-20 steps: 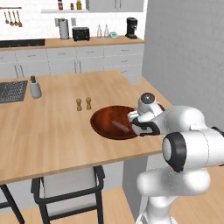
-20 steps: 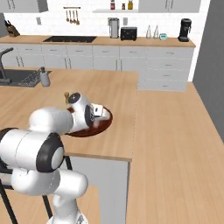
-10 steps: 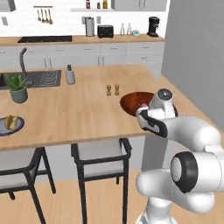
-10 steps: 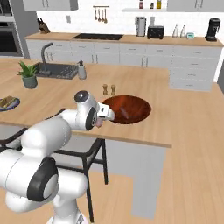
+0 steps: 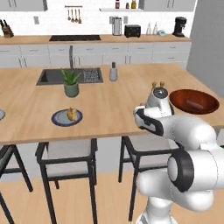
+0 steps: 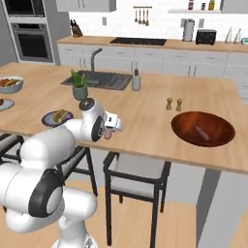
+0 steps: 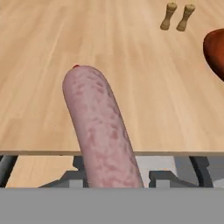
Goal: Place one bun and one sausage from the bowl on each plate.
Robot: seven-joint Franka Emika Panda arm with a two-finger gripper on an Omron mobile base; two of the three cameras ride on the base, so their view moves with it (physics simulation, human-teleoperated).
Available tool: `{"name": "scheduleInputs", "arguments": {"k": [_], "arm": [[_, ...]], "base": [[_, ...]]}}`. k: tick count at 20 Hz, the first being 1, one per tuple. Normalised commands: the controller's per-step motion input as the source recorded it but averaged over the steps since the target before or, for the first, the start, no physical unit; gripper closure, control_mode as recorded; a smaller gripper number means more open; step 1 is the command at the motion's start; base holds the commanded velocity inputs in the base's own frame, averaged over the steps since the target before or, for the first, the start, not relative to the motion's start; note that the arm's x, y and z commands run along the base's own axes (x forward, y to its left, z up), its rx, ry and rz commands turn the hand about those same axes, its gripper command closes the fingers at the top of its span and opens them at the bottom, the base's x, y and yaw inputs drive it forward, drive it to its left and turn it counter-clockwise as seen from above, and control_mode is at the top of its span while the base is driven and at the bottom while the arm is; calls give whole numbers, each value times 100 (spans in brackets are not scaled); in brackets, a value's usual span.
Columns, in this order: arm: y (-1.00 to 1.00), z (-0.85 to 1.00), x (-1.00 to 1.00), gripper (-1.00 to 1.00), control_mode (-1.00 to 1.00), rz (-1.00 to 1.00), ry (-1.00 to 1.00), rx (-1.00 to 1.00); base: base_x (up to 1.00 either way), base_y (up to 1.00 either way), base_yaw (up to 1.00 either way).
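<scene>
Pincer (image 7: 114,177) pinches a sausage (image 7: 101,131), held above the wooden counter (image 7: 65,43) nr its front edge. Bowl (image 6: 203,129) sits well off to the right w/ another sausage (image 6: 200,133) inside. Plate (image 5: 66,117) to the left carries a bun (image 5: 72,114).

We see a long light-wood tabletop (image 5: 109,103) with a sink (image 5: 70,76) set into it. On it stand a potted plant (image 5: 70,83) beside the sink, a grey bottle (image 5: 113,71), and two small wooden shakers (image 6: 174,103) near the wide brown bowl (image 6: 203,129) towards one end. Near the front edge lies a blue-grey plate (image 5: 66,117) bearing a bun (image 5: 72,114). At the opposite end we see a pale fruit bowl (image 6: 10,84) and another plate's rim (image 6: 5,104).
</scene>
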Motion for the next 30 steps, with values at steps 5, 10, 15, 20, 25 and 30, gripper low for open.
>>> {"name": "scheduleInputs", "arguments": {"k": [5,10,15,20,25,30], "arm": [[0,0,0,100,100,0,0,0],[0,0,0,100,100,0,0,0],[0,0,0,100,100,0,0,0],[0,0,0,100,100,0,0,0],[0,0,0,100,100,0,0,0],[0,0,0,100,100,0,0,0]], "base": [[-42,100,22],[2,100,13],[49,100,-9],[48,100,-21],[51,34,-30],[31,-33,-17]]}}
